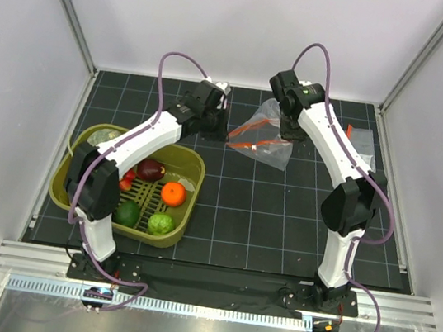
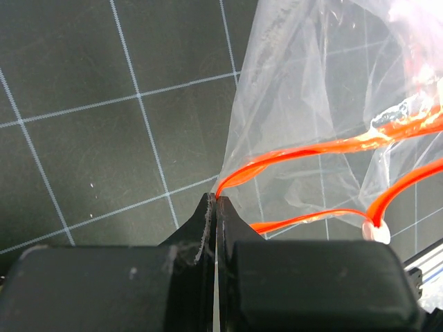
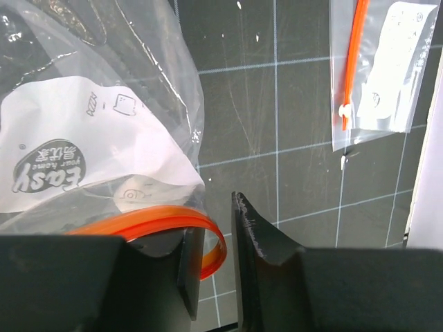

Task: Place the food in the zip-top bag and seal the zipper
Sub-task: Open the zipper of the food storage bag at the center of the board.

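Observation:
The clear zip-top bag (image 1: 265, 139) hangs crumpled between my two grippers at the back of the mat. My left gripper (image 2: 216, 198) is shut on the left end of its orange-red zipper (image 2: 297, 153), which runs off to the right. My right gripper (image 3: 216, 223) stands open; a loop of the zipper (image 3: 159, 218) lies in the gap against the left finger, and the right finger is apart from it. The food lies in the olive-green basket (image 1: 192, 203) at the left: an orange (image 1: 173, 193), a pale-green round one (image 1: 161, 224) and a dark red-purple one (image 1: 151, 170).
A second clear bag (image 3: 377, 69) with an orange strip lies flat at the back right of the mat (image 1: 363, 141). A dark green piece (image 1: 127, 214) and a red piece (image 1: 126, 181) also sit in the basket. White walls enclose the mat on three sides.

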Robot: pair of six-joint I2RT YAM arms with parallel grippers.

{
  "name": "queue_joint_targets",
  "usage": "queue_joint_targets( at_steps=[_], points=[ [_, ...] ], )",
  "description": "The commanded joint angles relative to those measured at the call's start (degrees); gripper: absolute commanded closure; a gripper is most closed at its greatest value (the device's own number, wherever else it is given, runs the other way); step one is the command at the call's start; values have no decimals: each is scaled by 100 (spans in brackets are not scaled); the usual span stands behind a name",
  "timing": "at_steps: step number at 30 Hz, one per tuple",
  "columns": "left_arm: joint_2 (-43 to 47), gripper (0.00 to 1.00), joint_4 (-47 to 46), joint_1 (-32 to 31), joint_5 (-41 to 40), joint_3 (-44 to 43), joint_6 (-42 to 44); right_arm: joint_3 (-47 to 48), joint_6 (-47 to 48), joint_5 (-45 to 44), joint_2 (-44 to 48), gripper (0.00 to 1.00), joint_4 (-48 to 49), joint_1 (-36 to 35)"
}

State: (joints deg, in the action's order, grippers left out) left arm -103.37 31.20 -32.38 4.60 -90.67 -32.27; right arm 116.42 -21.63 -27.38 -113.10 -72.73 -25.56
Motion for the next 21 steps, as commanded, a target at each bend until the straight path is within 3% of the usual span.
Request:
queue_joint_targets(
  at_steps=[1, 7, 16, 19, 21],
  points=[
    [186, 100, 97, 13, 58, -3, 282, 65, 151, -270, 315, 71, 180, -10],
    [28, 100, -263, 4, 935, -117, 467, -225, 53, 644, 630, 69, 855, -80],
    [-122, 100, -281, -23, 1148, -398, 634, -656, 167, 1656, 956, 60, 1744, -283],
    [-122, 100, -290, -23, 1157, -381, 669, -638, 211, 1771, 913, 70, 1832, -283],
    [-122, 100, -290, -23, 1140, -398, 687, -559, 203, 1710, 834, 82, 1754, -283]
  ],
)
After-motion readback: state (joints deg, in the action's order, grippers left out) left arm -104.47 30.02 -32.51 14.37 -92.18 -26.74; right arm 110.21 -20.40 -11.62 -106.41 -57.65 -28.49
